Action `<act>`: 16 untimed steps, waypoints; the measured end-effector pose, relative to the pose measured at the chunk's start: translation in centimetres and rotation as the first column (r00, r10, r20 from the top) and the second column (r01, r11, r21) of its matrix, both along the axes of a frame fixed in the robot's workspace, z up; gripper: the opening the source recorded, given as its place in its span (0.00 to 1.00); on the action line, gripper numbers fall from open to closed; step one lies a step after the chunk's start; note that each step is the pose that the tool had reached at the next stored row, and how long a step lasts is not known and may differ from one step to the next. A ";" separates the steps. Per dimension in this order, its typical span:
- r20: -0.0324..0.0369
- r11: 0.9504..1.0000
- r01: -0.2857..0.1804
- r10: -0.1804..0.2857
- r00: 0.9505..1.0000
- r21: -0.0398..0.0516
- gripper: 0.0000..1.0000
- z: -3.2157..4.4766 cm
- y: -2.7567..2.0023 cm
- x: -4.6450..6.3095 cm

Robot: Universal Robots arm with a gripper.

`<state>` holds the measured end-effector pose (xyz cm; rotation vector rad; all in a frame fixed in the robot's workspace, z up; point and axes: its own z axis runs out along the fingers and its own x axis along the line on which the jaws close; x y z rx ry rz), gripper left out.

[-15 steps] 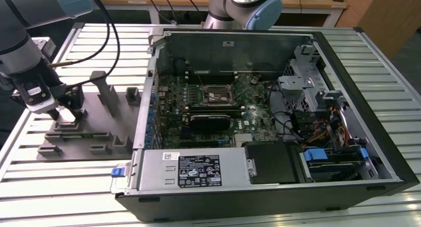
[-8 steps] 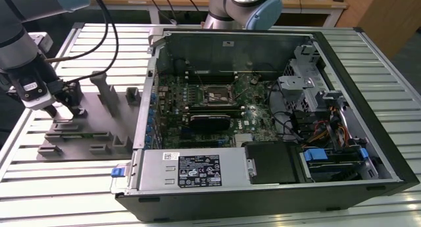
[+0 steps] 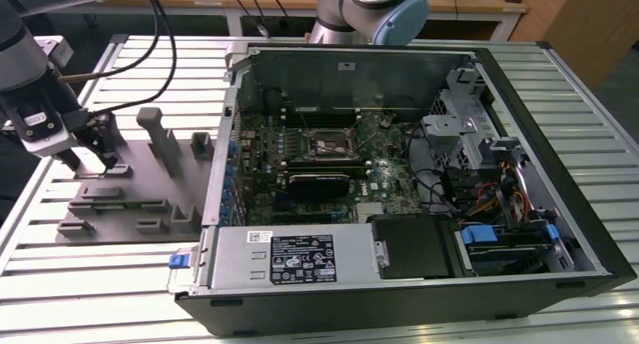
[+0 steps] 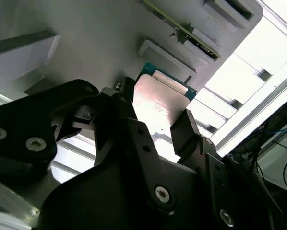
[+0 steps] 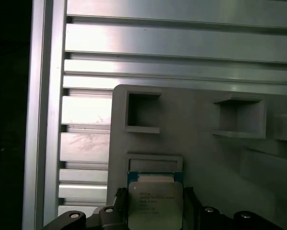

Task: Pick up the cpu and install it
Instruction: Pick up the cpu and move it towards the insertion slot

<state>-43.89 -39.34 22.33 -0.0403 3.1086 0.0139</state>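
The cpu (image 4: 158, 103), a flat square chip with a silvery top plate and a thin blue-green rim, sits between my two black fingers (image 4: 184, 132), which press on its opposite edges. In the first wrist view the cpu (image 5: 155, 203) hangs just over the grey plastic tray (image 5: 201, 158), beside a small raised frame. In the exterior view my gripper (image 3: 92, 164) is low over the tray (image 3: 140, 202) at that view's left, far from the dark square socket (image 3: 330, 143) on the motherboard. The gripper (image 4: 155, 117) is shut on the chip.
The open computer case (image 3: 559, 232) lies on the slatted aluminium table (image 3: 80, 284), right of the tray in the exterior view. Upright posts (image 3: 158, 134) rise from the tray close to my gripper. Drive cages and cables (image 3: 469, 172) crowd the case's right side. A second arm's base (image 3: 360, 15) stands behind.
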 end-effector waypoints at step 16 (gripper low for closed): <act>0.000 1.000 0.000 0.000 1.000 0.000 0.55 5.42 0.02 0.0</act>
